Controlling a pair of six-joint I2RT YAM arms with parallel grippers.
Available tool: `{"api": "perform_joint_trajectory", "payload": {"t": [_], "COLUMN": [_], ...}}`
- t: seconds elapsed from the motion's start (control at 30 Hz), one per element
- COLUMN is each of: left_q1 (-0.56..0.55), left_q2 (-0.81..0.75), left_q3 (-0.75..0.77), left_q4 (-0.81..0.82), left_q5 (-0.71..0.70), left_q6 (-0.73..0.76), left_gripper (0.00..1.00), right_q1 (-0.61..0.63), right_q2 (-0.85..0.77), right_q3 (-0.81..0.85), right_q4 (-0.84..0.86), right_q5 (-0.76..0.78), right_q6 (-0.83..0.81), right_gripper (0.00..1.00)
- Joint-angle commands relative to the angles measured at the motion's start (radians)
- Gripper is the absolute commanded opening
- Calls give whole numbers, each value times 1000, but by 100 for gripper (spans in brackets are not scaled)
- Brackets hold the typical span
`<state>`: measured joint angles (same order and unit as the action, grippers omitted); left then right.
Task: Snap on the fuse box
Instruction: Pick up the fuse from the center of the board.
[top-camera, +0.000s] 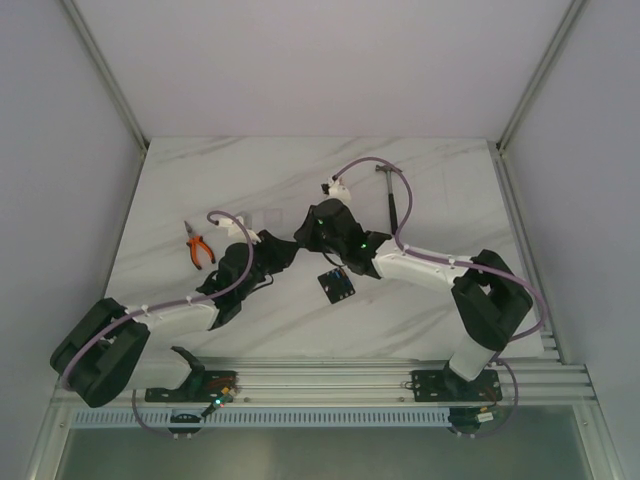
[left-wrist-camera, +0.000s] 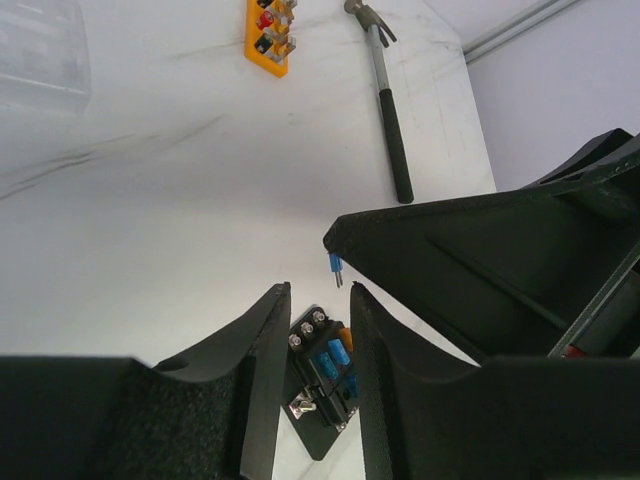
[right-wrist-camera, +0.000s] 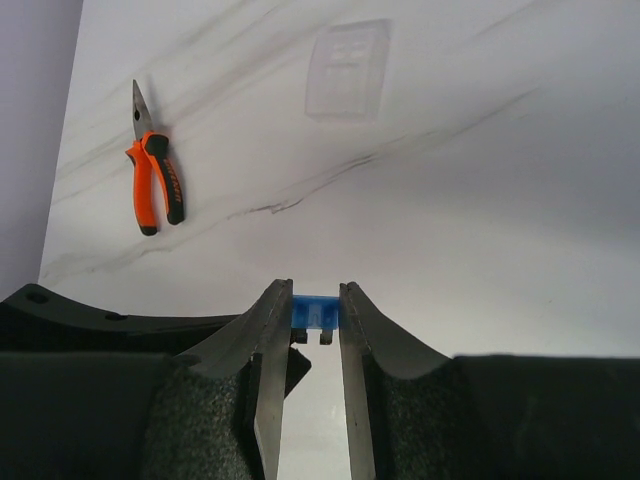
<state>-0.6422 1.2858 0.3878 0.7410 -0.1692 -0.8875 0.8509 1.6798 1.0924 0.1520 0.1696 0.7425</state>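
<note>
The fuse box (top-camera: 336, 285) is a small black square box lying flat on the marble table. In the left wrist view it (left-wrist-camera: 325, 365) shows below, through the gap between my fingers, with blue fuses on top. My left gripper (left-wrist-camera: 320, 290) is open and empty, above and left of the box (top-camera: 288, 250). My right gripper (right-wrist-camera: 317, 292) is shut on a small blue blade fuse (right-wrist-camera: 317, 312), prongs down. It hovers above the table just up-left of the box (top-camera: 305, 232). The fuse (left-wrist-camera: 335, 268) also shows hanging from the right fingertip.
Orange-handled pliers (top-camera: 199, 245) lie at the left. A hammer (top-camera: 395, 195) lies at the back right, with a small orange block (top-camera: 335, 187) left of its head. A clear plastic lid (right-wrist-camera: 347, 70) lies farther back on the table.
</note>
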Motion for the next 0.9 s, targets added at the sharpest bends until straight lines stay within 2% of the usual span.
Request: {"api": "perform_joint_trajectory", "payload": {"t": [0.0, 0.27, 0.87], "left_q1": [-8, -10, -19], "left_q2": [9, 21, 12], "left_q3": [31, 44, 54], "left_q4": [51, 67, 42], "left_q5": [-32, -38, -51], "left_q6": [23, 25, 24], "left_gripper": [39, 32, 9], "right_q1": [10, 21, 36], "right_q2": [-27, -30, -42], "right_q3": [-17, -36, -78], "right_q4": [37, 50, 93], "right_q5": [24, 16, 15], "right_q6": [35, 59, 91], "right_gripper": [28, 29, 29]}}
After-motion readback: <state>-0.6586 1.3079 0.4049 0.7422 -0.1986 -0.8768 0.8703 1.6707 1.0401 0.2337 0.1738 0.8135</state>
